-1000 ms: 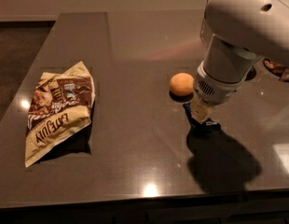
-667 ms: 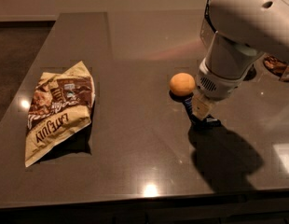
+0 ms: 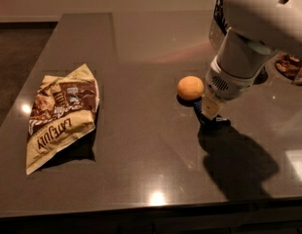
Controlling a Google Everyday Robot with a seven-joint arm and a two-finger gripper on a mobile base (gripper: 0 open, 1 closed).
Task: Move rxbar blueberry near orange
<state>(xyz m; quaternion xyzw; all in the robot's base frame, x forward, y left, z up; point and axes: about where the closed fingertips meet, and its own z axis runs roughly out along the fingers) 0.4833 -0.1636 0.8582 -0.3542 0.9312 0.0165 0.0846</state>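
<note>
The orange (image 3: 190, 87) sits on the dark table (image 3: 141, 145), right of the middle. The rxbar blueberry (image 3: 213, 121) lies on the table just right of and in front of the orange; only a dark blue sliver of it shows under the arm. My gripper (image 3: 211, 109) hangs from the big white arm (image 3: 253, 33) and is right over the bar, close to the orange. The arm hides most of the bar and of the gripper.
A large tan chip bag (image 3: 61, 113) lies at the left of the table. A brownish object (image 3: 290, 66) sits at the right edge, partly behind the arm. The table's front edge runs along the bottom.
The arm has shifted a little back and to the right. The bar has moved back a little too; the orange stays where it was.
</note>
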